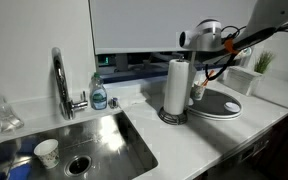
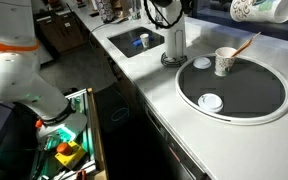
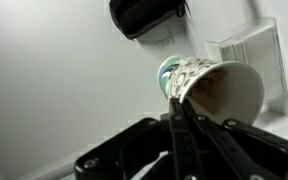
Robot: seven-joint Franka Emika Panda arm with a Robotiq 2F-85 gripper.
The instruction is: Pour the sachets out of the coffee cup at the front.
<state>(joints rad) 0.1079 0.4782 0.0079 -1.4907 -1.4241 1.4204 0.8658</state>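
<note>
The cup [image 3: 222, 92] hangs high above the worktop [image 2: 159, 88], tipped on its side, long axis about level, mouth sideways. The tool [image 3: 176, 112] is closed tight on its rim, so more wrist roll should empty it

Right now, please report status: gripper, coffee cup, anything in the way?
Gripper shut on coffee cup. Cup tipped on its side, held in the air, something brown inside. Second cup stands on round black plate; paper towel roll beside it.
</note>
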